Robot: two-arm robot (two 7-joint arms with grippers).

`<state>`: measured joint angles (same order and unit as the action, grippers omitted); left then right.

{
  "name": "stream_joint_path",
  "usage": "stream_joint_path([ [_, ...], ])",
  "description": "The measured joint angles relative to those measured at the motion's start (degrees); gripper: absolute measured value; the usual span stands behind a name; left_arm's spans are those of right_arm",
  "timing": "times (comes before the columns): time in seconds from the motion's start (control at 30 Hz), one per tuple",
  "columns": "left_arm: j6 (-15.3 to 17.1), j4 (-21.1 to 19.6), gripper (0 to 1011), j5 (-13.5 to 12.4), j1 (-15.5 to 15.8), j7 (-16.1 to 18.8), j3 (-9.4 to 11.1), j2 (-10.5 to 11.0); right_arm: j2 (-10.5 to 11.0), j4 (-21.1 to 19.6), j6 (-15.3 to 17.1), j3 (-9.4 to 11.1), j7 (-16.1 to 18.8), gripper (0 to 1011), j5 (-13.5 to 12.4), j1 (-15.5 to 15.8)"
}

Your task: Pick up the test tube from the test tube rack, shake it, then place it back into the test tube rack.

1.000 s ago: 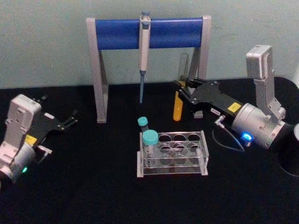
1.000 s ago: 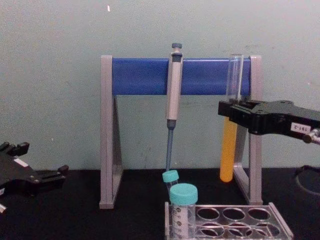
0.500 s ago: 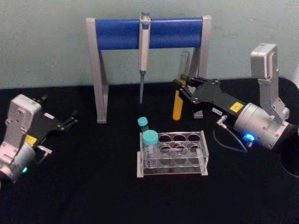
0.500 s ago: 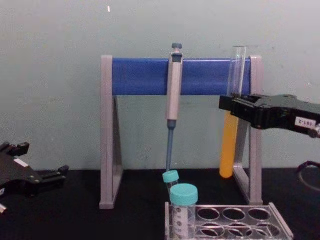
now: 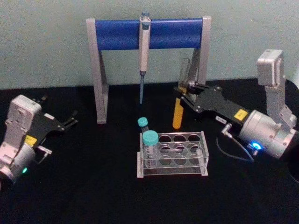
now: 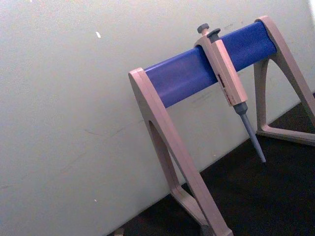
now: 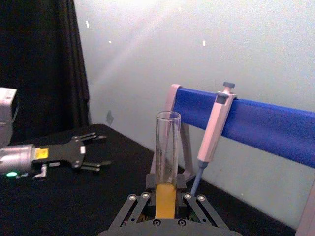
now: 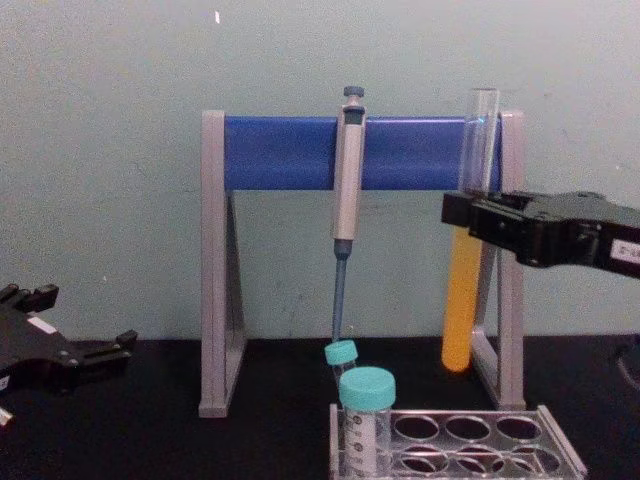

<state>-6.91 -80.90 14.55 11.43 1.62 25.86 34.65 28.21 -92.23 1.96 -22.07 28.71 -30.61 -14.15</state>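
The right gripper (image 5: 181,91) is carrying the test tube (image 5: 177,116) slightly nearer the robot than a second ago. It is clamping the glass at the top of the orange-yellow liquid and holding it nearly upright, out of the test tube rack (image 5: 204,151) and behind it, near the pipette stand's (image 5: 149,33) right leg. The left gripper (image 5: 71,121) is sitting well off to the left, fingers spread apart.
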Motion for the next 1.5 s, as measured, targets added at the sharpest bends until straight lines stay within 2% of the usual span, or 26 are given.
stream_joint_path([
  [0.2,0.0,0.0,1001,0.0,0.0,0.0,0.0,0.0,2.0,-2.5,0.2,0.4,0.0,221,-0.7,2.8],
  [0.5,0.0,0.0,1001,0.0,0.0,0.0,0.0,0.0,3.0,-2.7,0.1,0.8,-1.0,220,-0.9,4.7],
  [1.1,0.0,0.0,1001,0.0,0.0,0.0,0.0,0.0,1.2,1.9,-1.3,-0.4,-0.5,221,1.0,2.6],
  [1.5,0.0,0.0,1001,0.0,0.0,0.0,0.0,0.0,0.6,3.3,-1.8,-0.7,0.4,220,1.2,1.7],
])
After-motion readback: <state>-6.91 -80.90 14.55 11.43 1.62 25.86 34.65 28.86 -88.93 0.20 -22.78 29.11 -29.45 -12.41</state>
